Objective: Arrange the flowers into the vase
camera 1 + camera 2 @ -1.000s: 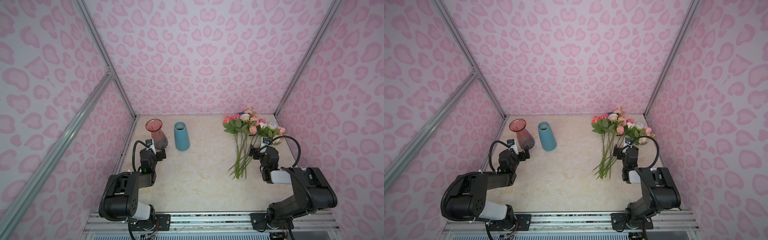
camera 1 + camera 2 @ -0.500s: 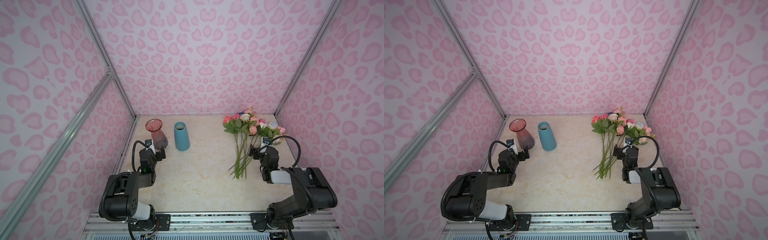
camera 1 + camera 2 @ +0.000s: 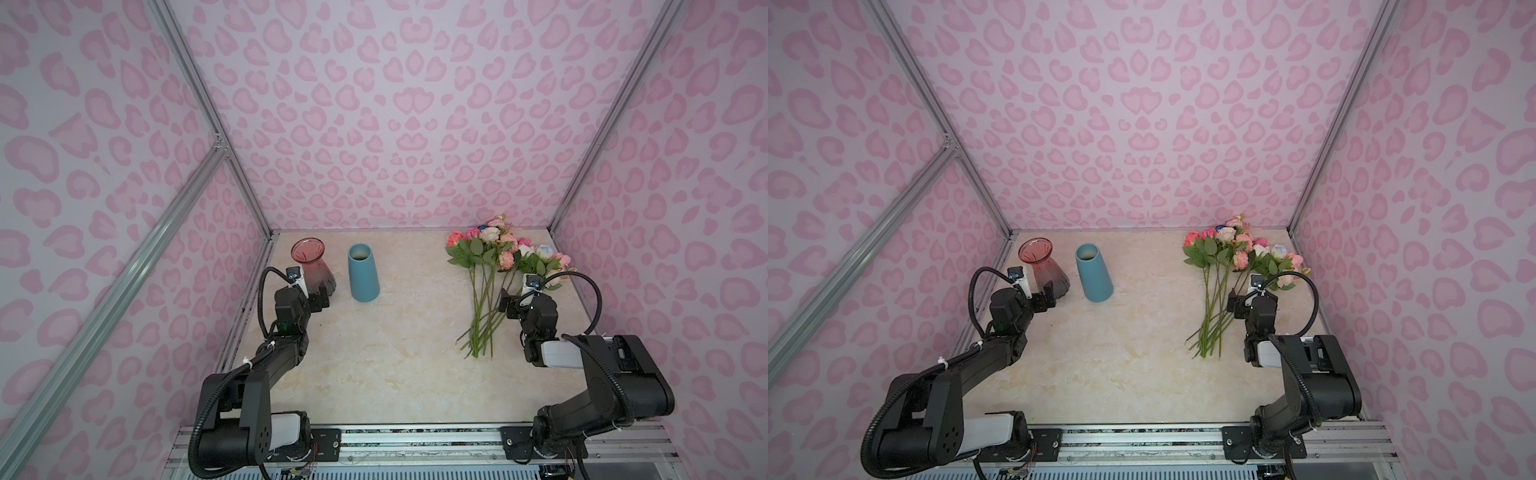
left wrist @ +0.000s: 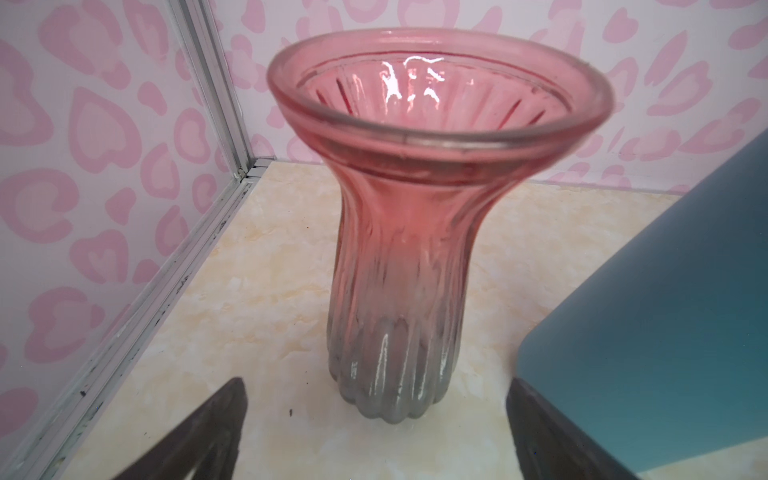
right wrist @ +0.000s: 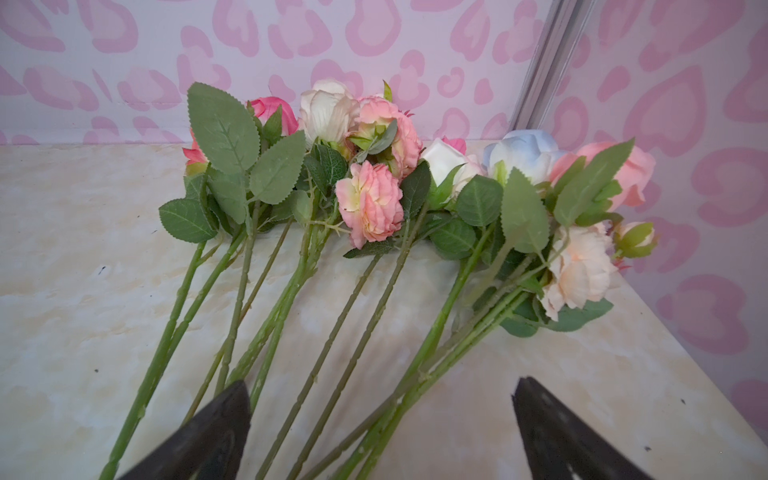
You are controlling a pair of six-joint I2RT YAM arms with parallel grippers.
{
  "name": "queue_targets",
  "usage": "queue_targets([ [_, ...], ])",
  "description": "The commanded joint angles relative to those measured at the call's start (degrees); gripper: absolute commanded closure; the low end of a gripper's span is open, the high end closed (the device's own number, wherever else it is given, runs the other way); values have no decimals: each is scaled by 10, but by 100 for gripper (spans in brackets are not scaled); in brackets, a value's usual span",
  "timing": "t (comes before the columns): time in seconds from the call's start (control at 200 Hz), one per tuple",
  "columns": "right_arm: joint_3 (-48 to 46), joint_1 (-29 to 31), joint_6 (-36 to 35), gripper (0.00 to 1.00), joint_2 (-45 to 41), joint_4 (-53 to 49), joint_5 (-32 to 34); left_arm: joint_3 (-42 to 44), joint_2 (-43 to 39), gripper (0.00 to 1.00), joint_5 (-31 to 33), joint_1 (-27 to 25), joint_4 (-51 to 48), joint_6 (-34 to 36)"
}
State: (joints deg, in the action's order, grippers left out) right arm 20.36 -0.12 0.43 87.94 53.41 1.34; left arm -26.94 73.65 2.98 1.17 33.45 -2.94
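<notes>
Flowers (image 3: 484, 266): lie flat on the counter (image 3: 395, 353) in one loose bunch, well to the right of the blue vase (image 3: 363, 272) in both top views (image 3: 1221, 253), outside both vases. Point their blooms toward the back wall, roughly level with the blue vase, and trail green stems forward, crossing near the cut ends. Show pink, coral, cream, white and pale blue heads among green leaves in the right wrist view (image 5: 370, 208).

Pink glass vase (image 3: 311, 266): stands upright just left of the blue vase (image 3: 1093, 272), near it but apart (image 3: 1040, 266). Flares wide at the rim and is ribbed down the body (image 4: 407, 270).

Left end effector (image 3: 321, 298): hangs raised, left of and in front of the blue vase (image 4: 648, 311), partway up the pink glass vase (image 3: 1047, 296). Stands wide open, jaws spread either side of that vase and clear of the glass in the left wrist view (image 4: 374, 384).

Right end effector (image 3: 517, 301): hangs far right of the blue vase, over the bunch's right-hand stems (image 3: 1246, 303). Stands wide open, gripping nothing, stems running between and under the jaws (image 5: 382, 384); cannot tell whether a jaw touches a stem.
</notes>
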Motion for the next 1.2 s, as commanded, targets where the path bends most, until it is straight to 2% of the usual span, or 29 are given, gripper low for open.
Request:
queue_targets([
  [0.0, 2, 1, 1, 0, -1, -1, 4, -9, -30, 2, -9, 0, -55, 8],
  [0.205, 6, 7, -5, 0, -4, -8, 13, -7, -119, 2, -11, -1, -134, 9],
  [0.445, 53, 36, -28, 0, -76, -143, 41, -13, -275, 2, -16, -20, -271, 7],
  [0.555, 92, 94, -55, 0, -137, -238, 111, -47, -376, 2, -24, -27, -347, -13],
  [0.615, 141, 138, -48, 0, -167, -316, 179, -72, -423, 2, 9, -29, -360, -66],
  [0.685, 230, 190, -11, 0, -180, -435, 283, -117, -453, 2, 110, -29, -396, -198],
  [0.73, 289, 211, 31, 0, -177, -519, 331, -161, -464, 2, 171, -29, -459, -298],
  [0.755, 327, 220, 64, 0, -172, -566, 355, -183, -469, 2, 181, -28, -488, -335],
  [0.785, 366, 226, 96, 0, -165, -623, 371, -200, -477, 2, 170, -28, -505, -345],
  [0.83, 411, 227, 130, 0, -153, -696, 366, -220, -490, 2, 152, -28, -524, -346],
  [0.91, 424, 215, 219, 0, -150, -731, 335, -221, -508, 2, 114, -28, -496, -313],
  [0.96, 408, 192, 244, 0, -162, -724, 246, -220, -510, 2, 106, -28, -483, -306],
  [0.995, 392, 174, 250, 10, -173, -710, 180, -219, -509, 3, 108, -28, -473, -313],
  [1.03, 376, 164, 265, 17, -183, -701, 152, -219, -506, 2, 108, -28, -465, -325],
  [1.085, 366, 159, 267, 27, -195, -701, 140, -234, -491, 1, 110, -28, -473, -337],
  [1.135, 371, 161, 262, 34, -197, -715, 140, -268, -458, 0, 82, -28, -491, -314],
  [1.195, 385, 162, 264, 46, -191, -745, 146, -325, -400, 10, 48, -28, -534, -287],
])
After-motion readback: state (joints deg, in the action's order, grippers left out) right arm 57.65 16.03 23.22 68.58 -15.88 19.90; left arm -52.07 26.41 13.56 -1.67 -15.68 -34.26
